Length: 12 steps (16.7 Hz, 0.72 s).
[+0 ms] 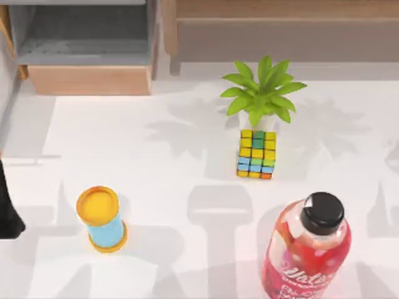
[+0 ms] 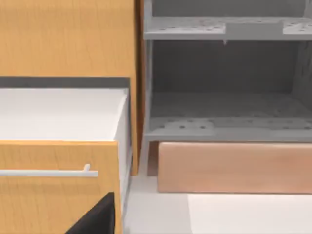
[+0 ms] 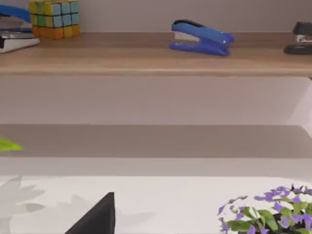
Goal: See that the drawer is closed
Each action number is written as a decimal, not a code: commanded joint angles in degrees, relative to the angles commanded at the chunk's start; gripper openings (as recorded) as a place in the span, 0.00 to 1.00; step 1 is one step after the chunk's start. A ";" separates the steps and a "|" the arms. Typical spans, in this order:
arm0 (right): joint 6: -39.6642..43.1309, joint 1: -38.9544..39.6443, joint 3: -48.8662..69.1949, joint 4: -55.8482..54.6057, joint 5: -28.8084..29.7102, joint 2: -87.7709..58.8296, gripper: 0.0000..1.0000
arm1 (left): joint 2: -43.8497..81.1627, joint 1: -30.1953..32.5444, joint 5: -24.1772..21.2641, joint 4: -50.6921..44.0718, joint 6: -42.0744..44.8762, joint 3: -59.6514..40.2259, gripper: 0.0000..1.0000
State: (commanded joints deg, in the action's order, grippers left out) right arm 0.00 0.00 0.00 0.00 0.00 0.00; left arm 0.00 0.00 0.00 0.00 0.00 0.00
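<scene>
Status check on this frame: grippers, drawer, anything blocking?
Left arm parked at table's left edge. Drawer open, tan front panel pulled out. Path to it clear; can, cube, plant, bottle sit nearer.

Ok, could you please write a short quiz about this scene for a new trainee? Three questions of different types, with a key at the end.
1. True or false: the drawer is pulled out, with its white inside showing.
2. Fill in the missing word: the cap of the red drink bottle is ___ in colour.
3. Which thing stands closest to the potted plant? A) the Rubik's cube B) the red drink bottle C) the drawer

Key: 1 true; 2 black; 3 A.
</scene>
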 joint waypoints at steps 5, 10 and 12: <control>0.00 0.00 0.00 0.00 0.00 0.00 1.00 | 3.98 2.43 2.65 2.28 0.25 -2.86 1.00; 0.00 0.00 0.00 0.00 0.00 0.00 1.00 | 21.48 11.64 11.58 10.16 0.53 -12.78 1.00; 0.00 0.00 0.00 0.00 0.00 0.00 1.00 | 30.38 16.06 15.75 13.89 0.58 -17.48 1.00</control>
State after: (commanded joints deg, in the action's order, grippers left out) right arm 0.00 0.00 0.00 0.00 0.00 0.00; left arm 30.38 16.06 15.75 13.89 0.58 -17.48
